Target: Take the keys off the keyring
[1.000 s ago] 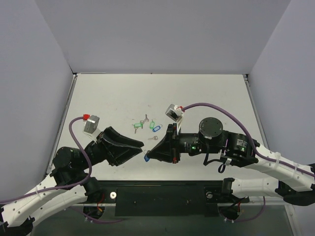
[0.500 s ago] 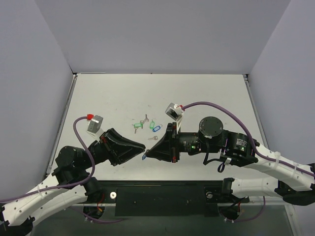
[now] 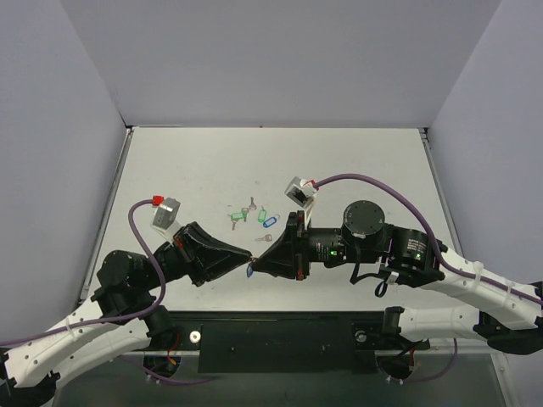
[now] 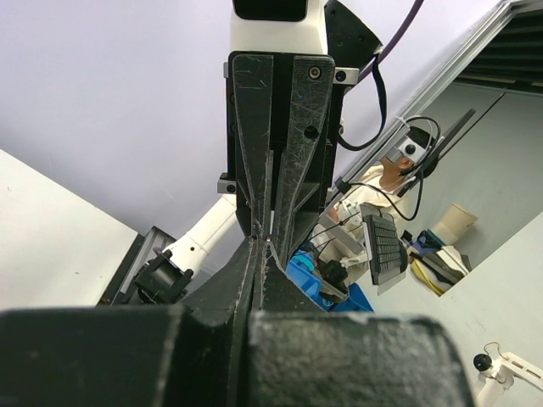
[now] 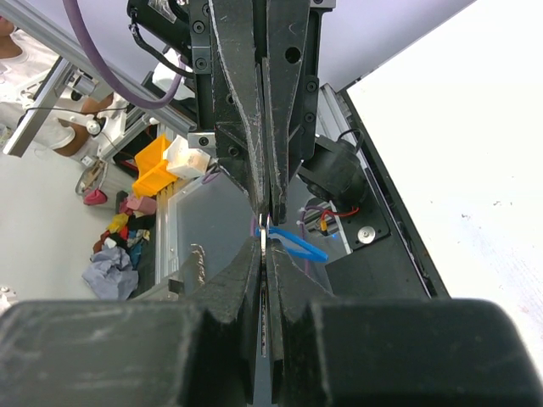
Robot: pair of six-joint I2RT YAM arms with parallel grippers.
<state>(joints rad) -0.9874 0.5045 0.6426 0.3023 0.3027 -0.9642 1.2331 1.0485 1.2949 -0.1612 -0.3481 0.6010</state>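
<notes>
My two grippers meet tip to tip above the table's near edge. My right gripper [image 3: 258,264] [image 5: 265,240] is shut on a thin silver edge of the keyring [image 5: 265,227]. A deep-blue oval tag [image 5: 297,244] [image 3: 249,271] hangs from it. My left gripper [image 3: 247,254] [image 4: 264,242] is shut, with a thin silver sliver, seemingly a key [image 4: 269,242], at its tips against the right gripper's fingertips [image 4: 297,153]. The keys themselves are too small to make out in the top view.
On the table beyond the grippers lie two green-tagged bunches [image 3: 238,215] [image 3: 261,214], a lighter blue tag [image 3: 270,221] and small loose keys [image 3: 252,202] [image 3: 265,238]. Grey walls close in the left, back and right.
My left gripper has moved right to meet the right gripper's tips. The blue tag has shifted slightly left. The right arm has barely moved.
</notes>
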